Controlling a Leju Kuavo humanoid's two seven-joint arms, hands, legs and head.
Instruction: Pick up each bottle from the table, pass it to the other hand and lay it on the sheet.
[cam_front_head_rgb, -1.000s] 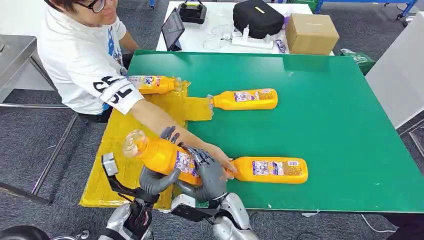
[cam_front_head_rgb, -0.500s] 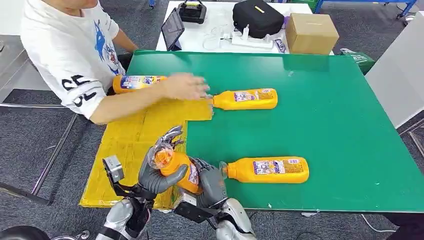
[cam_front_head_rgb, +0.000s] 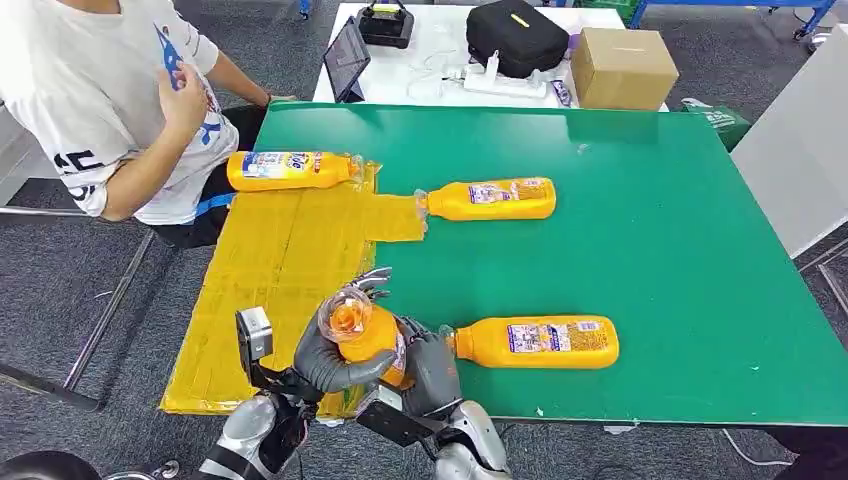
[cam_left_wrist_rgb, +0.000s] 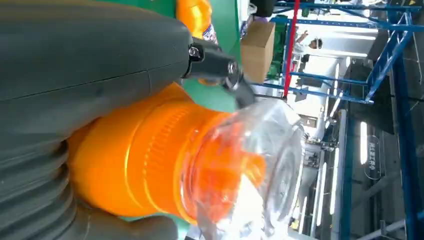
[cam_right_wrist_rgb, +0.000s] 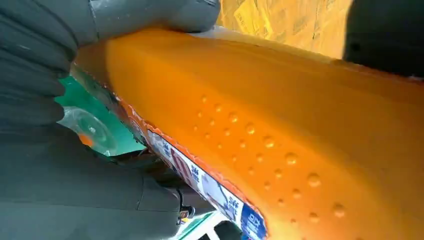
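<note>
Both robot hands, left (cam_front_head_rgb: 325, 358) and right (cam_front_head_rgb: 432, 368), gripping one bottle (cam_front_head_rgb: 368, 335) beside lying bottle (cam_front_head_rgb: 535, 342).

Bright even light, blurred close-ups

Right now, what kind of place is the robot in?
Probably a robot test lab or workshop: a green table with a yellow sheet for practice, a tablet, and blue metal racks under strip lights.

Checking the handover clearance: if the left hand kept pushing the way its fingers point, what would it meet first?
The left hand grips the orange plastic bottle; past it, probably the right hand on the bottle's other side, though depth is unclear.
</note>
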